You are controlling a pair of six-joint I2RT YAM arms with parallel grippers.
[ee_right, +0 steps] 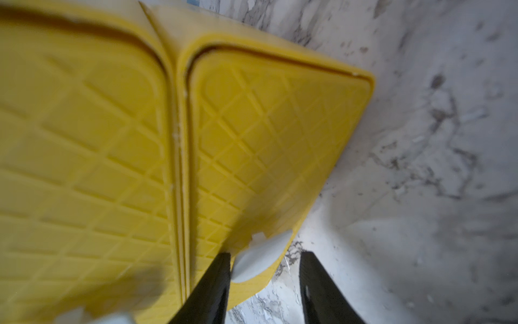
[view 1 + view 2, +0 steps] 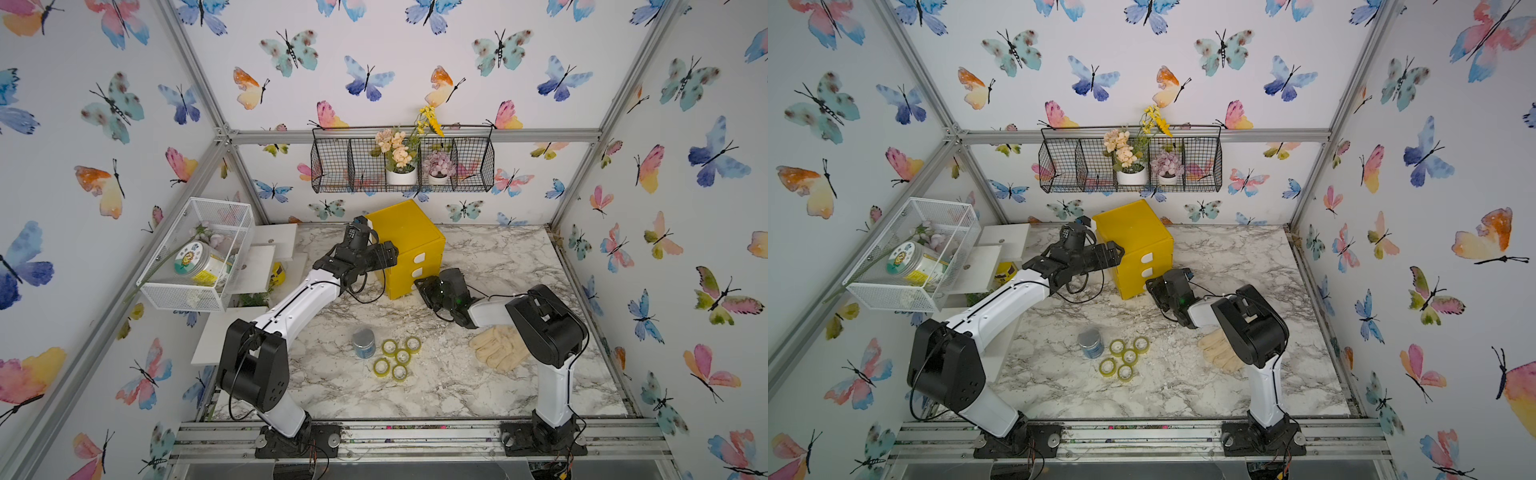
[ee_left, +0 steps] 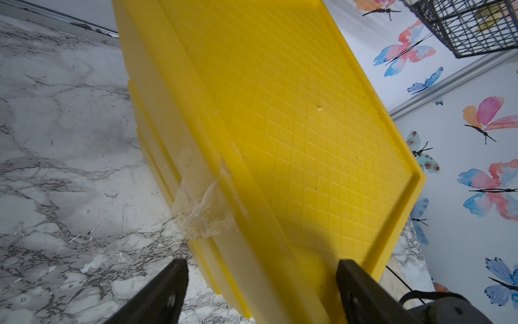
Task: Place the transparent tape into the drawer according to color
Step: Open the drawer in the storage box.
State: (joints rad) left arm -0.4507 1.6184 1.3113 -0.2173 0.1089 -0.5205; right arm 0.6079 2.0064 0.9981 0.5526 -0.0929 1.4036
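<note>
Logged the transparent tape (image 2: 397, 357) nearest the front of the surface (image 2: 478, 386): five yellow-green rolls lying flat in a tight cluster, untouched, none in any drawer. Noted a blue-grey jar (image 2: 364, 343) just beside the cluster and a pale glove (image 2: 498, 347) further to the right (neither part of the job, judged clutter). Found no orange or colourless roll in view.

Moved on to the right gripper (image 1: 265, 255), low at the front of the yellow cabinet (image 2: 409, 232): jaws spread either side of the white tab (image 1: 252, 266) of the bottom drawer (image 2: 401, 289), one finger (image 1: 210, 286) against the tab, the other clear of it, so not yet pinching. Read this as set-up for pulling the drawer open; recorded all three drawers as shut.

Found the left gripper (image 3: 260, 262) beyond, up at the cabinet's top edge, jaws wide and straddling that edge. Could not tell contact. Judged the purpose as bracing the presumably light cabinet against sliding during the pull.

Saw a black wire basket (image 2: 403, 162) with flower pots on the back wall, out of play.
</note>
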